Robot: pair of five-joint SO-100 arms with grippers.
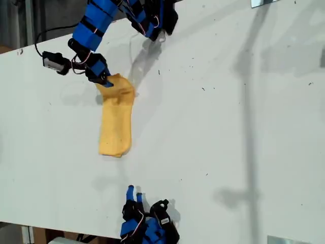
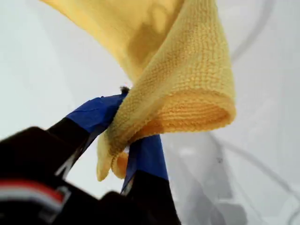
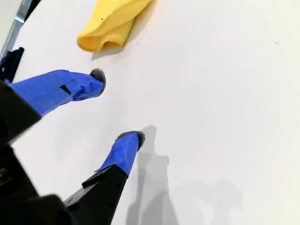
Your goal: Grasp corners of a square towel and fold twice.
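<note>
Towel [image 1: 117, 122] folded, my first gripper [image 2: 123, 140] pinching it, my second gripper [image 3: 117, 110] spread, empty

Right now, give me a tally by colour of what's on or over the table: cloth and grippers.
Yellow-orange: 1, the towel, folded into a narrow strip, one end pinched and lifted.
Blue-taped: 2, my first gripper shut on the towel, and my second gripper open and empty, short of the towel's free end.
Total: 3.
</note>
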